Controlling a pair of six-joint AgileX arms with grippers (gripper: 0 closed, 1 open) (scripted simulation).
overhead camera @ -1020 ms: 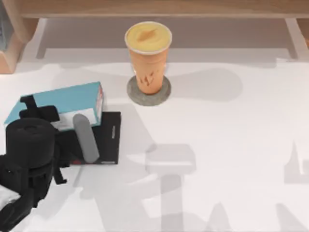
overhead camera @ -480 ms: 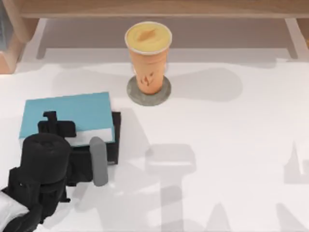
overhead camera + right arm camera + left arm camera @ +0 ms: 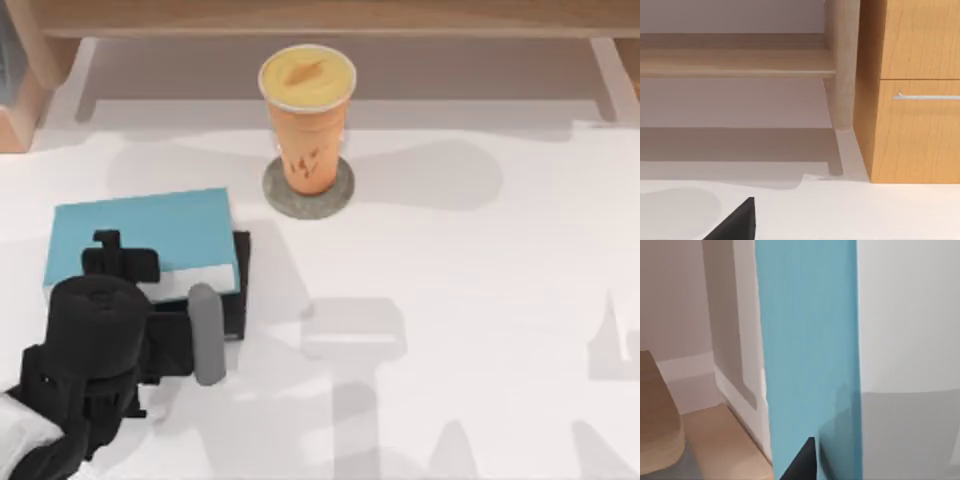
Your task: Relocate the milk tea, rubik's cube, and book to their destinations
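Our left gripper (image 3: pixel 150 285) at the counter's (image 3: pixel 480 320) seven o'clock; fingers clamp the book (image 3: pixel 140 230), which stretches toward twelve, long axis crosswise, overlapping the black book (image 3: pixel 238 290).

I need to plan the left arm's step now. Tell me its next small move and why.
Probably lower the book onto the black book before letting it go. In the top view the left end effector sits at the blue book's near edge, and the book overlaps the black book beneath it on the table's left side. The milk tea already stands on its coaster.
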